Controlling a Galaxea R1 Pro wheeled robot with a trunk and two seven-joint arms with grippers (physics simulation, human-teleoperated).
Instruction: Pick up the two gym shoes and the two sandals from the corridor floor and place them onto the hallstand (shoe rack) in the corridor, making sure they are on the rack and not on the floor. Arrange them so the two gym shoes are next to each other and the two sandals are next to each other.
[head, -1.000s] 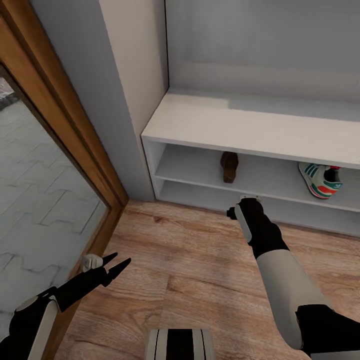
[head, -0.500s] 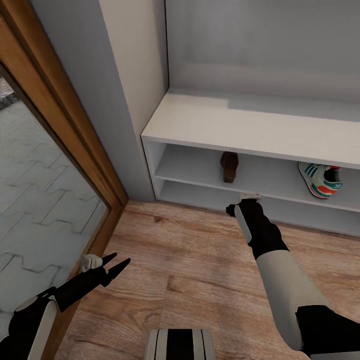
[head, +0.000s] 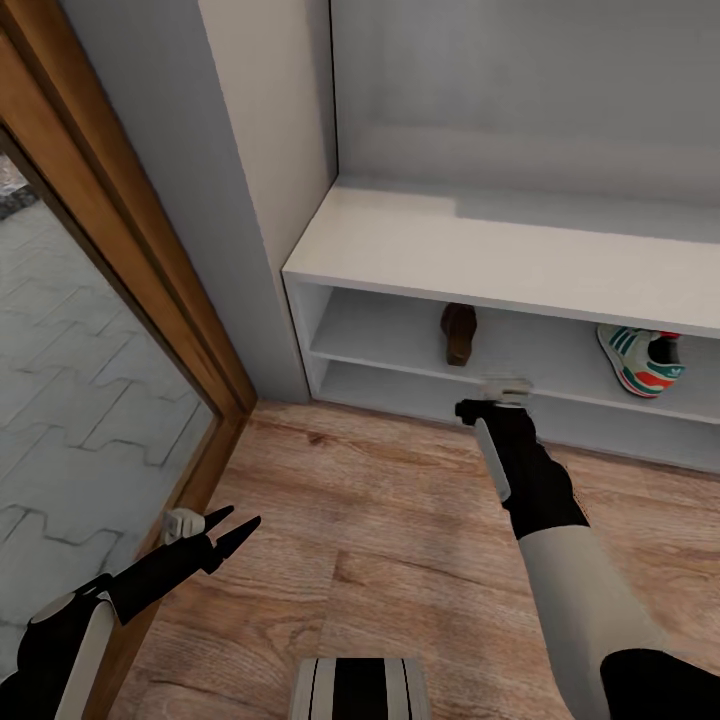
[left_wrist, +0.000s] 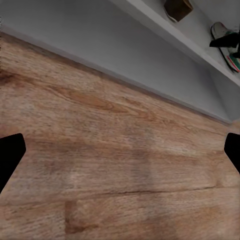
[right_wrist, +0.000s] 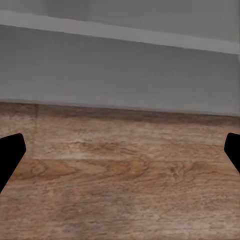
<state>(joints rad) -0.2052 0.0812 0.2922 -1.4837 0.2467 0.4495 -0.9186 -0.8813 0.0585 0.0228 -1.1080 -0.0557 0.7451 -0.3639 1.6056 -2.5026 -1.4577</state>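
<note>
1. Both jaws are spread apart and empty: each wrist view shows two dark fingertips at opposite edges with bare floor between them.
2. Left gripper (head: 232, 528) hovers low over the corridor floor (head: 380, 520), near a wood-framed glass door (head: 110, 330) on the left.
3. Right gripper (right_wrist: 120, 152) sits at the end of the right arm, which reaches far toward the hallstand (head: 480, 255), close to its lower shelf edge.
4. One brown sandal (head: 459, 332) rests on the upper shelf compartment, toward the left.
5. One gym shoe (head: 640, 362) lies on the same shelf, well to the right of the sandal.
</note>
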